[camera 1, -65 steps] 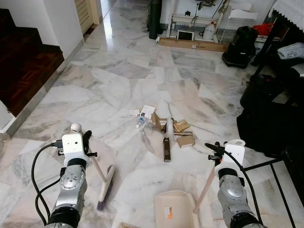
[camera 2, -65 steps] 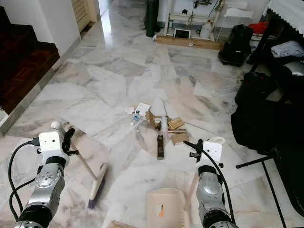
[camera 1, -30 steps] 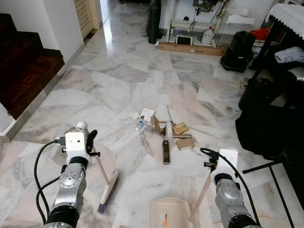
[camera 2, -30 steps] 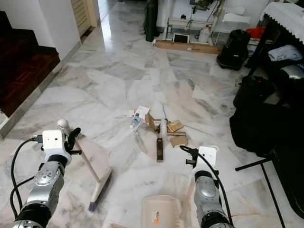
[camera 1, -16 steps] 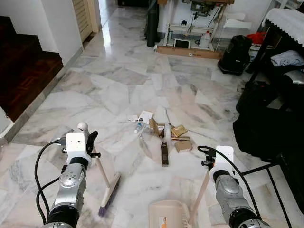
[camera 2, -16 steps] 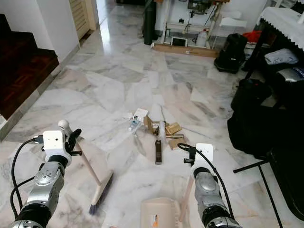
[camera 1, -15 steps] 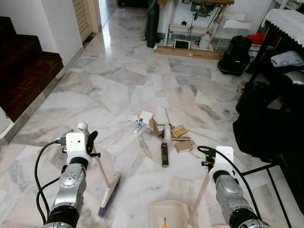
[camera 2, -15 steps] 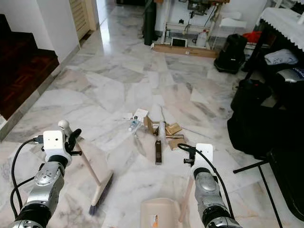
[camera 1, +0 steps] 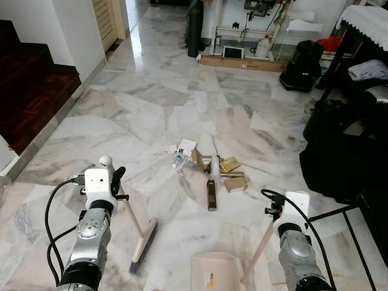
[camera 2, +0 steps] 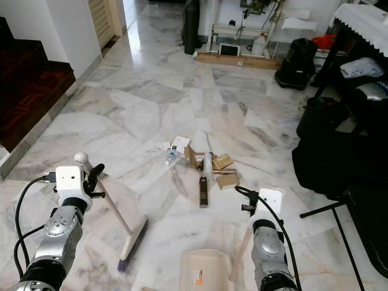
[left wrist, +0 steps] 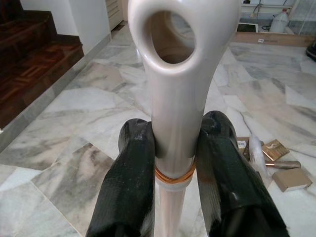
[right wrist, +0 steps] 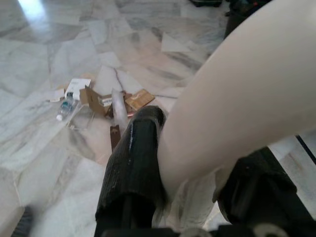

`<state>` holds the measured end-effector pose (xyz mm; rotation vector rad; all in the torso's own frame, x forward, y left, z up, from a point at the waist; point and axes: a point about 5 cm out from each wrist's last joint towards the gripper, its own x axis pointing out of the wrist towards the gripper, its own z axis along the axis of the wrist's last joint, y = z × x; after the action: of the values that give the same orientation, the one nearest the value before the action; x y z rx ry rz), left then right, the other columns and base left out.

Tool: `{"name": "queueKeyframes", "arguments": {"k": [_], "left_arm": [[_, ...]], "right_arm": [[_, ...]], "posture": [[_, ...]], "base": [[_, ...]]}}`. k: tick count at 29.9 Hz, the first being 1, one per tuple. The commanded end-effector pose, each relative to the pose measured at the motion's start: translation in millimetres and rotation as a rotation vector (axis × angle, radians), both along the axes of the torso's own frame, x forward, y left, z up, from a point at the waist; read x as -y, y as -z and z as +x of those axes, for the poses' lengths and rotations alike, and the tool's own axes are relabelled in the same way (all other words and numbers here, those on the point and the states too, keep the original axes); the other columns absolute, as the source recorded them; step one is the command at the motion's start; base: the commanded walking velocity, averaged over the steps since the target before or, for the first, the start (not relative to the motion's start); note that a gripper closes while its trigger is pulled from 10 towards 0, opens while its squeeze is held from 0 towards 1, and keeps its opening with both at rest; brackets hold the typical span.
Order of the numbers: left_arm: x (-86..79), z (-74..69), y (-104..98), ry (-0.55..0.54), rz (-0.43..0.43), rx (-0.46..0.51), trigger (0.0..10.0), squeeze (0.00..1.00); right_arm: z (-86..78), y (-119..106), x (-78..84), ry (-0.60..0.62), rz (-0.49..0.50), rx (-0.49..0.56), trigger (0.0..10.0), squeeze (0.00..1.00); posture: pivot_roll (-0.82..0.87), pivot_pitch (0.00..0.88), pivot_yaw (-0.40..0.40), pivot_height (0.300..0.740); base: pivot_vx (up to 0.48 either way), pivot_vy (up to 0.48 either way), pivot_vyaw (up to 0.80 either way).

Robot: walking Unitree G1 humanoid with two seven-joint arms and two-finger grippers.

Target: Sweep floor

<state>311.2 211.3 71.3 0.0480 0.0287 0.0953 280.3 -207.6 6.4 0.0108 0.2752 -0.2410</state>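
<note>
The broom (camera 1: 141, 237) is clamped in the left gripper (left wrist: 173, 163) and the dustpan (camera 1: 217, 271) in the right gripper (right wrist: 192, 173). The broom head has been edged rightward, nearer the litter (camera 1: 209, 167) lying farther ahead; sweeping is judged barely begun.

The marble floor (camera 1: 139, 109) has a little heap of trash (camera 1: 209, 167) in its middle. A broom head (camera 1: 143, 245) and dustpan (camera 1: 217, 271) rest on it nearby.
</note>
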Motion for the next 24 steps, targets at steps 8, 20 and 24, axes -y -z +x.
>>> {"name": "queueKeyframes", "arguments": {"k": [8,20,24], "left_arm": [[5.1,1.5,-4.9,0.001,0.001,0.028,10.0,0.00],[7.0,3.0,-7.4,-0.016,0.001,0.045,10.0,0.00],[7.2,2.9,-7.4,-0.020,0.001,0.047,10.0,0.00]], "right_arm": [[2.7,-9.5,0.4,0.007,-0.007,0.090,10.0,0.00],[7.3,-17.9,0.0,-0.009,-0.011,0.149,10.0,0.00],[7.9,-18.5,-0.2,-0.012,-0.008,0.153,10.0,0.00]], "posture": [[-0.03,0.043,-0.054,0.740],[-0.03,0.038,-0.055,0.740],[-0.03,0.032,-0.054,0.740]], "base": [[0.000,0.000,0.00],[0.000,0.000,0.00],[0.000,0.000,0.00]]}}
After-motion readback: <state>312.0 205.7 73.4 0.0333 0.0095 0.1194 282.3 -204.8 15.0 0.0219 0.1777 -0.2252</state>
